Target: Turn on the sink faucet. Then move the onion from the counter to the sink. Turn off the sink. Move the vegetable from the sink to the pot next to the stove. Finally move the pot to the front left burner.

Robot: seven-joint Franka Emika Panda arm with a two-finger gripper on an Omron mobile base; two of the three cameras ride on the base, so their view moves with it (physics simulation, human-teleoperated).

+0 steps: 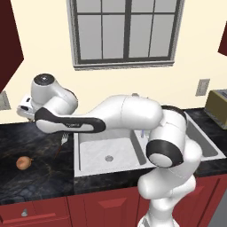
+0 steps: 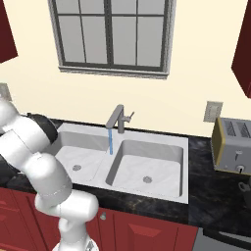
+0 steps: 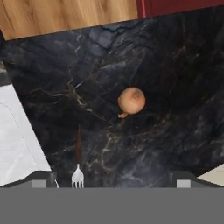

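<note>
Onion (image 1: 24,162), small, round and tan-orange, lies on the glossy black counter (image 1: 40,177) to the left of the sink (image 1: 108,153), well apart from the basin's edge. In the hand view the onion (image 3: 131,100) sits near the middle of the dark veined stone, its little stem tip pointing down and left. A fork (image 3: 78,164) with a brown handle and silver tines lies on the counter between the onion and the sink's pale rim (image 3: 17,144); the same fork (image 1: 62,142) shows in the left base view just beside the sink's left edge.

The white arm reaches leftward from the base, across the front of the sink, and its hand hangs high over the counter left of the basin. The gripper (image 3: 113,178) shows as two dark fingertips at the bottom of the hand view, set wide apart with nothing between them, so it is released and holds nothing.

In the right base view the grey sink faucet (image 2: 117,119) stands behind the divider of the two-basin sink (image 2: 147,166), and a thin blue stream of water (image 2: 111,141) falls from its spout. A grey toaster (image 2: 233,144) stands on the counter to the right of the sink. A window (image 2: 112,34) sits in the cream wall above the faucet.
</note>
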